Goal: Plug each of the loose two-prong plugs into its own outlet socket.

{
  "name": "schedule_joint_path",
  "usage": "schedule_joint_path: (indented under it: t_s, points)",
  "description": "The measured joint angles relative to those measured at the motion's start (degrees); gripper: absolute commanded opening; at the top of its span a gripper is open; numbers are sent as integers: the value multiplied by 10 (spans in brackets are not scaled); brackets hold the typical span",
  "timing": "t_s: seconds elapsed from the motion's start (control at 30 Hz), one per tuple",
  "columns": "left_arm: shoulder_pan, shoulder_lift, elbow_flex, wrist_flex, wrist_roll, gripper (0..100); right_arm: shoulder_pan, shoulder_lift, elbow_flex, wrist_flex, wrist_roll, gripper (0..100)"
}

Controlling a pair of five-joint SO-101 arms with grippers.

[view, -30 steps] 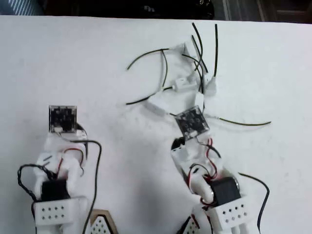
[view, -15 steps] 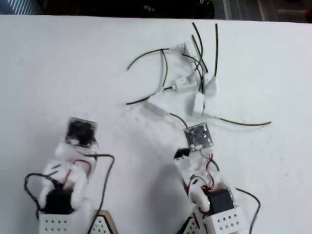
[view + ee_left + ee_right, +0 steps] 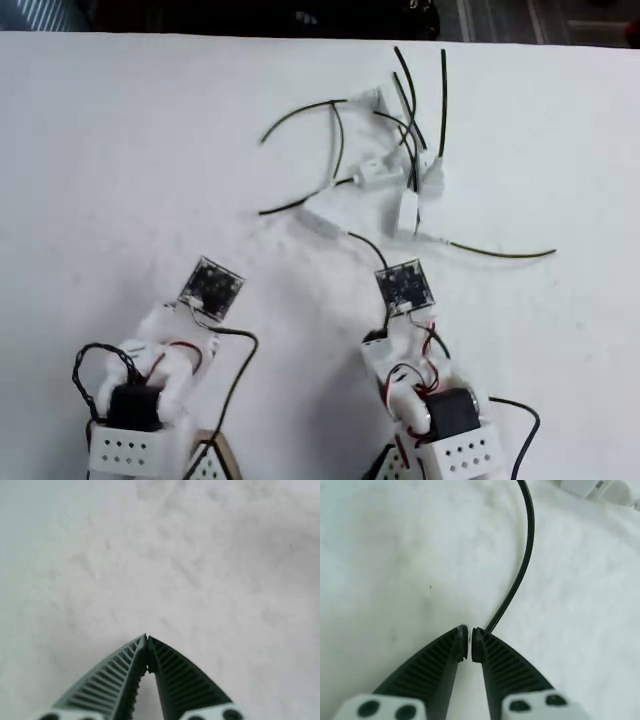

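Tangle of white plugs and black cords [image 3: 400, 185] lay at the far side of the white table [image 3: 120, 140]; the right gripper [image 3: 469, 634], fingers nearly together on nothing, was nearer it; the nearest white connector [image 3: 322, 219] lay just far-left, long axis far-left to near-right, its cord [image 3: 526, 565] trailing to the fingertips; the left gripper [image 3: 146, 641], closed and empty, sat well apart; since a second earlier both arms had drawn nearward, the left swinging right.

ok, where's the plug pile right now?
High view: the plug pile lies on the far half of the table, right of centre; one black cord runs from it to beside the right gripper.
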Motion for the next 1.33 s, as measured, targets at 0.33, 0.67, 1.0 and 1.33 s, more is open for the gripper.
schedule_joint_path:
  t_s: [0.33,0.67,1.0,1.33]
  points:
    - [3,-3,0,43,0,26,0,0,0,15,0,18]
    - [1,-6,0,49,0,26,0,0,0,15,0,18]
    - [1,-6,0,50,0,26,0,0,0,15,0,18]
    - [1,-6,0,50,0,26,0,0,0,15,0,18]
